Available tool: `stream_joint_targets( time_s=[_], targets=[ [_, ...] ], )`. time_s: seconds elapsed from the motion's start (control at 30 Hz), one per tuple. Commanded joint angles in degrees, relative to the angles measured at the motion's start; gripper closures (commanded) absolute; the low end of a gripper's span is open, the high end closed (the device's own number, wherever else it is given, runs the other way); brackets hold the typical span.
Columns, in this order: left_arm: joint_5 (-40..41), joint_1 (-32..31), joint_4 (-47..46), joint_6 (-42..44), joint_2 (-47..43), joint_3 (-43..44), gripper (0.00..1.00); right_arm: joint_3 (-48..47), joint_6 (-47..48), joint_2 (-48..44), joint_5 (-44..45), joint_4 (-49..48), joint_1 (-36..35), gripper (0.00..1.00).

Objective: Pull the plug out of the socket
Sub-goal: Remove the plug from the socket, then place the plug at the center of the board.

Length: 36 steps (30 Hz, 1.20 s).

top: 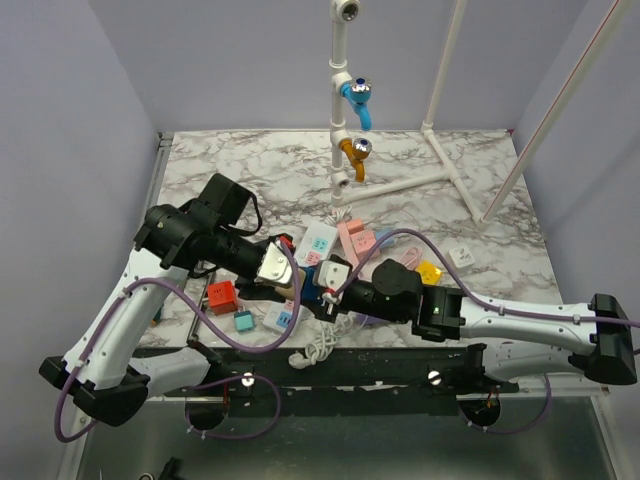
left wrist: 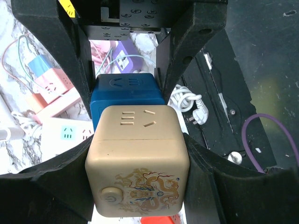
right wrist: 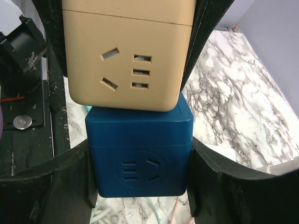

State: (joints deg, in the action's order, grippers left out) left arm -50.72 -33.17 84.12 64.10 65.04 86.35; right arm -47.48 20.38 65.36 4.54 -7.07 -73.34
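Over the near middle of the white marble table, I've got the mated pair between both arms. My left pincer is clenched on the beige plastic cube socket, one finger on each side face. My right pincer is clenched the same way on the blue plastic cube plug. The two cubes sit face to face with no gap showing, so not separated yet. Mating faces are hidden; can't see the pins.

Why this grip: one body per arm, so I can pull them straight apart along the joint axis, no table friction, no twisting.

Pose: the arms reach inward from left and right, wrists pointing at each other, both cameras looking down the shared axis. The pair looks clear of the loose sockets, the pink power strip and the white coiled cable.

Next, as I judge it: opposite straight pulls, both grips kept firm.
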Motion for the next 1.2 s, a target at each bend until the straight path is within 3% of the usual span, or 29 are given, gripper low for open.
stream_joint_targets(
  time_s=[0.0, 0.53, 0.73, 0.97, 1.17],
  targets=[
    [-5.46, -1.63, 8.46, 0.36, -3.36, 4.08, 1.00, 3.39, -0.27, 3.80, 9.60, 12.83, 1.34, 0.99],
    [-0.11, -1.72, 6.76, 3.71, -8.64, 0.36, 1.00, 5.75, -6.52, 3.69, 8.08, 13.15, 3.23, 0.99],
    [12.54, 0.85, -11.83, -12.31, -8.23, -8.90, 1.00, 3.80, -13.87, 0.34, 15.16, 12.33, 7.67, 0.99],
    [17.84, 16.17, -20.53, -32.31, 5.62, -8.23, 1.00, -2.89, -35.41, -2.87, 18.91, 21.15, 23.26, 0.99],
    [21.85, 22.79, -25.32, -39.30, 14.35, -12.21, 1.00, -7.16, -52.57, -5.25, 22.52, 32.03, 32.39, 0.99]
  ],
)
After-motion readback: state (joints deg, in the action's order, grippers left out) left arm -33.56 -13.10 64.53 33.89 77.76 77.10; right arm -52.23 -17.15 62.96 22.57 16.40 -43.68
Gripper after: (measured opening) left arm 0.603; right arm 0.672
